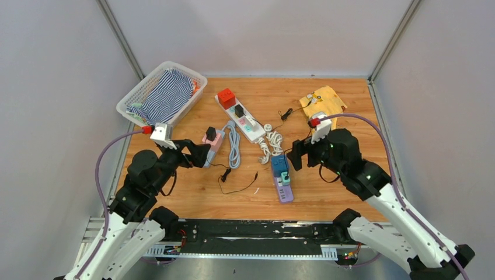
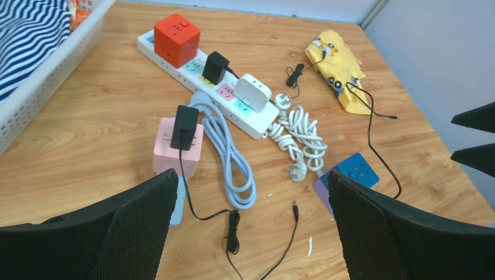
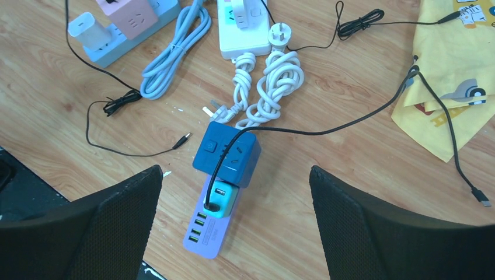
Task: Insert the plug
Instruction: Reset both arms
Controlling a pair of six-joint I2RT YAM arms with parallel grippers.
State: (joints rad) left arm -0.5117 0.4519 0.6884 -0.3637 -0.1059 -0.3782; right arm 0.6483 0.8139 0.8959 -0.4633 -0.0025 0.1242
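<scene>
I think it is best to grab the plug by its body and aim the pins at a free hole.

Top view: the left claw [image 1: 201, 154] and right claw [image 1: 294, 155] are wide open and hold nothing. The loose white plug [image 1: 268, 126] lies just beside the white strip [image 1: 255, 133], between the 2 claws.

Left wrist view: the plug is right of the strip, well ahead.

Right wrist view: the plug is beside the strip's end, well ahead.

left arm [image 1: 143, 175]: black joints, white lower links | right arm [image 1: 356, 166]: same colouring | cables [image 1: 100, 160]: mauve-grey, ending in red connectors [image 1: 146, 129] at white wrist mounts [image 1: 162, 133] | fingers [image 2: 385, 233]: black, wedge-shaped, mesh-textured
</scene>
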